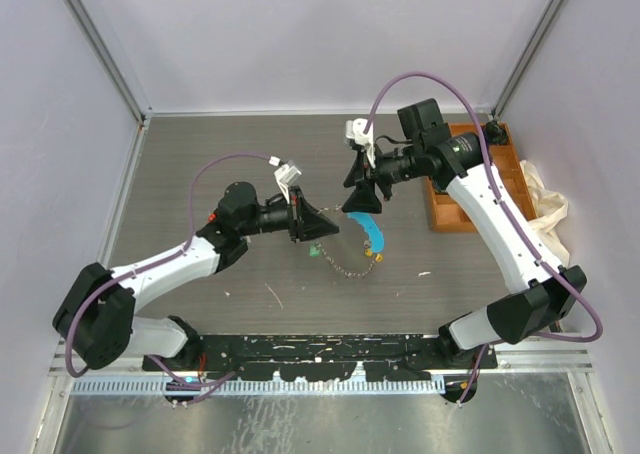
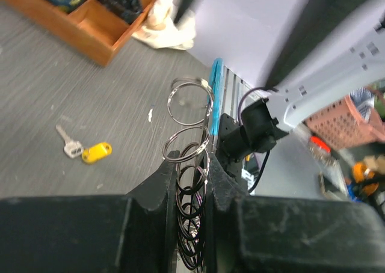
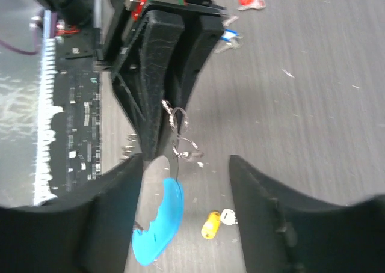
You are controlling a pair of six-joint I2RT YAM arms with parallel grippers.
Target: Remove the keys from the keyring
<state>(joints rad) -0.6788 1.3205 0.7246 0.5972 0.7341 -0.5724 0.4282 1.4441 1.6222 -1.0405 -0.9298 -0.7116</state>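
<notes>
Two-arm bench seen from above and from both wrists. The left hand (image 2: 192, 174) is closed on the keyring (image 2: 186, 142), a chain of linked silver split rings. Its two black fingers (image 2: 157, 192) pinch the rings edge-on, and further rings run down out of sight between them. From this grip the chain rises free of the table (image 1: 220, 174) to the light-blue curved plastic piece (image 3: 161, 222) at its far end. The right hand (image 3: 185, 159) stands parted and grips nothing. In its own wrist view the rings and the blue piece show in the gap between its fingers, clear of both, with the left hand directly opposite. In the overhead view the two hands face each other near the middle of the table, and the blue piece lies just below the tip of the right hand. A yellow-headed key (image 3: 212, 223) lies flat on the table beside the lower end of the blue piece; whether it is joined to the chain cannot be told. A red-headed key (image 3: 249, 2) and a blue-headed key (image 3: 228, 37) lie loose on the table behind the left hand, apart from the rings. A wooden tray (image 1: 455, 224) sits at the right side of the table, with a pale cloth (image 1: 545, 199) just beyond it.
</notes>
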